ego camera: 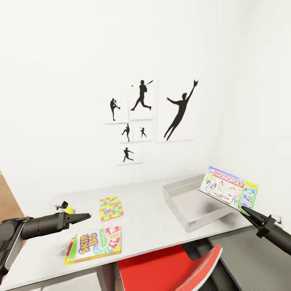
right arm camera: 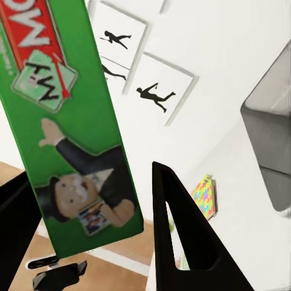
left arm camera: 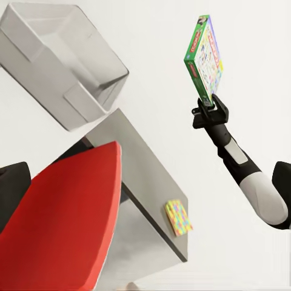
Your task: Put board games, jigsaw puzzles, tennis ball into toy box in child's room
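My right gripper [ego camera: 244,209] is shut on a corner of the Monopoly board game [ego camera: 228,188], holding it tilted above the right side of the grey toy box [ego camera: 178,210] on the table [ego camera: 153,226]. The same box [right arm camera: 73,133] sits between my right fingers [right arm camera: 182,230]. The Skip-Bo board game [ego camera: 95,239] lies near the front edge, with a jigsaw puzzle [ego camera: 111,208] just behind it. My left gripper [ego camera: 83,218] hovers open over the table's left part, close in front of the tennis ball [ego camera: 69,209]. The left wrist view shows the toy box [left arm camera: 66,60] and the Monopoly box [left arm camera: 205,54].
A red chair [ego camera: 161,270] is tucked under the table's front edge, below the toy box. The white wall behind carries baseball silhouette posters [ego camera: 141,117]. A side wall closes in on the right. Wooden floor [ego camera: 8,202] shows past the table's left end.
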Robot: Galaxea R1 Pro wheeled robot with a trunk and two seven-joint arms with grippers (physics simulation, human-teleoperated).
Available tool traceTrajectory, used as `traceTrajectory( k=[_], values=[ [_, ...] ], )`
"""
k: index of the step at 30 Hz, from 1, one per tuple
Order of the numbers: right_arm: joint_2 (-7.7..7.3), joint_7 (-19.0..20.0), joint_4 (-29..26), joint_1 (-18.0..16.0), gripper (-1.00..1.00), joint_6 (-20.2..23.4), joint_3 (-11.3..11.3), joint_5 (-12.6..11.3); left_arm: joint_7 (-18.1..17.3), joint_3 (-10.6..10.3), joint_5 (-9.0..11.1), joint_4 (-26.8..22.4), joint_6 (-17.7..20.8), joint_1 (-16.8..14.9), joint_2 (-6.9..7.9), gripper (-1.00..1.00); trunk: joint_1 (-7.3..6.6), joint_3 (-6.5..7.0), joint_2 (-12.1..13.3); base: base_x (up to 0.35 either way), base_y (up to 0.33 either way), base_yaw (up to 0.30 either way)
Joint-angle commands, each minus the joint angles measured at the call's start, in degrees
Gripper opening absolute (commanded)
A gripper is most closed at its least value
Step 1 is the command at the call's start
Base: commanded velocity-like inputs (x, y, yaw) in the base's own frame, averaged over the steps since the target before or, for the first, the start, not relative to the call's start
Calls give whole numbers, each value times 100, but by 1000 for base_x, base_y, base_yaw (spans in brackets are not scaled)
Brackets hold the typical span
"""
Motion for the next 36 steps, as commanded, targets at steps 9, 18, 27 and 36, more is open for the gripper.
traceTrajectory(
  k=[9,18,27,36],
  values=[
    [4,6,2,-5,-100,28,-4,-18,-20,1,1,6,59,0,2,100,3,-2,-4,101,24,-64],
    [10,5,2,-5,-100,19,-4,-18,-20,1,5,7,59,0,2,100,3,-2,-4,134,6,-3],
    [16,4,2,-5,-100,8,-4,-18,-20,7,9,7,60,1,2,100,3,-2,-4,152,-76,0],
    [18,3,2,-5,-100,8,-4,-18,-20,9,9,49,59,-1,8,100,3,-2,-4,95,-53,0]
  ],
)
